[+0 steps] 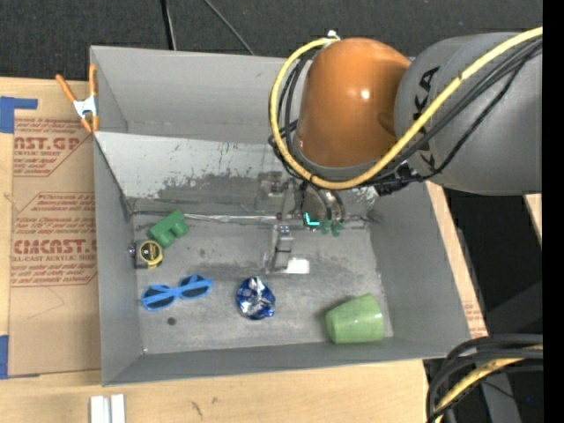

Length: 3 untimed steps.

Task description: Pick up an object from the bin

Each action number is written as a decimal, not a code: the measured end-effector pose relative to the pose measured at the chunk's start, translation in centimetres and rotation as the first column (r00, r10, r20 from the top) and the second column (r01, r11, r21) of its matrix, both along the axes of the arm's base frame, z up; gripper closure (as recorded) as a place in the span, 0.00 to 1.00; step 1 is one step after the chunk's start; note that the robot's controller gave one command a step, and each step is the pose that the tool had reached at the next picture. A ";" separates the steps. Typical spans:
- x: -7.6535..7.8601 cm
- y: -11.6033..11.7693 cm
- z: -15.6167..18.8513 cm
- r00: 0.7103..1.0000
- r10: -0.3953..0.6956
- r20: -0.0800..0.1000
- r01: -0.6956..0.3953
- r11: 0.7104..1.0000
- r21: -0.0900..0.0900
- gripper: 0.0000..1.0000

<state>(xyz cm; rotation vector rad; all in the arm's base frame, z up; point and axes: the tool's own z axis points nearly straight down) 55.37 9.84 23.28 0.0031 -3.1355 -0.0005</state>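
My gripper (279, 261) hangs below the orange wrist cover, near the middle of the bin and low over the floor. A small white block (298, 267) lies right beside its tip, on the right; whether they touch I cannot tell. A crumpled blue and silver wrapper ball (256, 298) lies a little in front and to the left. A light green cup (355, 319) lies on its side at the front right.
Blue sunglasses (176, 292) lie at the front left. Behind them, near the left wall, are a small yellow and black tape measure (148, 253) and a green block (167, 228). The arm and its cables cover the bin's back right.
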 end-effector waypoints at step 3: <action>-1.6 -2.7 -15.5 0.983 0.183 0.005 -0.183 0.983 0.001 0.00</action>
